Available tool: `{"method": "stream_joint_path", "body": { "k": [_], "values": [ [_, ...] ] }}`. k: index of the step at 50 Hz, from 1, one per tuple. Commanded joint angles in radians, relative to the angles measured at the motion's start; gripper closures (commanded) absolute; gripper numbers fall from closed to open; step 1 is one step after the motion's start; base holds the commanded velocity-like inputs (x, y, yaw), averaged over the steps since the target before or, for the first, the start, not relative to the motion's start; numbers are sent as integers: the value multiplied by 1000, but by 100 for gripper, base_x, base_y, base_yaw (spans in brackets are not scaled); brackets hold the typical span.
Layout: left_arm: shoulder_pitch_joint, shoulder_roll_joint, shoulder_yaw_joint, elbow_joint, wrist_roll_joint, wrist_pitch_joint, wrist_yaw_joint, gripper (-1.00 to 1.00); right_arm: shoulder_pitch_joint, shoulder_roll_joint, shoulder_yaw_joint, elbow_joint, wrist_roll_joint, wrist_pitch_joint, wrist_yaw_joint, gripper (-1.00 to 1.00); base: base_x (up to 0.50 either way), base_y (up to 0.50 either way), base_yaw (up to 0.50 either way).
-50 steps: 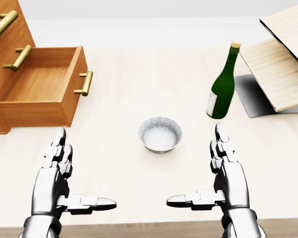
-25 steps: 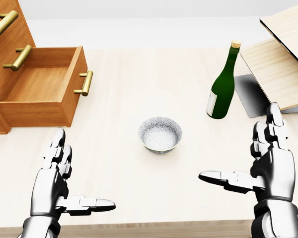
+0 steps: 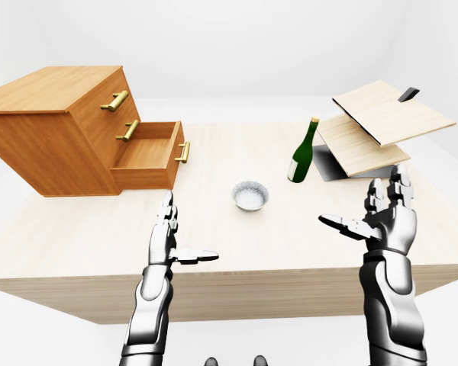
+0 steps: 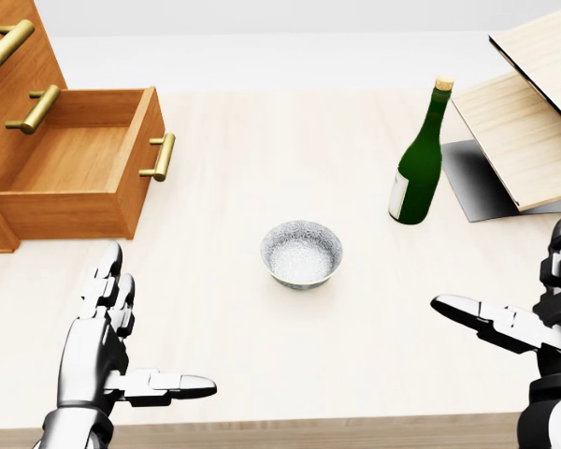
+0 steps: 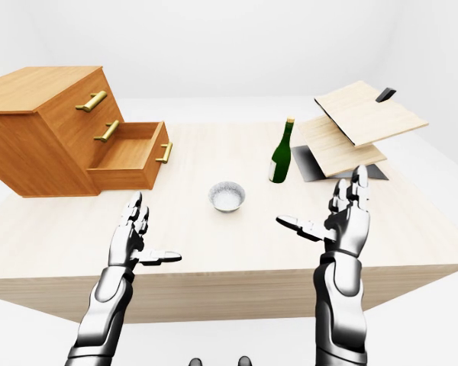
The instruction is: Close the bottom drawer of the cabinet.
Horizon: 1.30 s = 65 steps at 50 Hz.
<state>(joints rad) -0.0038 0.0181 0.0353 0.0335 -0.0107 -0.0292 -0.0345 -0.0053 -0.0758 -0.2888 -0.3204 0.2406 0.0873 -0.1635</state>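
Bottom drawer point(image 4: 79, 173) of your cabinet point(image 3: 49, 130) is pulled out, upper left of the head view. Your left hand point(image 4: 107, 341) is spread flat, hovering over the tabletop point(image 4: 262, 168) just below the drawer. Right hand point(image 3: 385, 217) is spread too, raised at far right, near the bottle point(image 4: 419, 159). Bowl point(image 4: 301, 253) sits between your hands.

The right hand point(image 4: 533, 323) has swung out toward the right edge of the head view; a second ago it hung below the bottle point(image 4: 419, 159), nearer the bowl point(image 4: 301, 253), and half a second ago it was partway across; now its fingers are partly cut off by the frame, still spread, thumb pointing left.
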Motion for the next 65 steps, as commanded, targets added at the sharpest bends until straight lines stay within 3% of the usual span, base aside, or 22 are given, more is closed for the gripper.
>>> {"method": "stream_joint_path", "body": {
  "k": [1, 8, 11, 47, 65],
  "values": [
    [1, 0, -1, -2, 1, 1, 0, -100, -1, -3, -4, -9, 7, 0, -2, -100, 0, 0, 0],
    [-4, 0, -1, 5, 2, -2, 1, -100, -3, -5, -4, -12, 8, 0, 3, -100, 0, 0, 0],
    [1, 0, -2, -12, 2, 11, 0, -100, 1, -4, 0, -12, 12, 0, 20, -100, 15, 0, 0],
    [-6, -1, -2, 27, 3, -20, 2, -100, 5, 1, 6, -18, 15, 0, 45, -100, 27, 0, 0],
    [0, -4, -9, 21, 8, -20, 2, -100, 4, 7, 20, -6, 3, 0, 45, -100, 30, 0, 0]
  ]
}}
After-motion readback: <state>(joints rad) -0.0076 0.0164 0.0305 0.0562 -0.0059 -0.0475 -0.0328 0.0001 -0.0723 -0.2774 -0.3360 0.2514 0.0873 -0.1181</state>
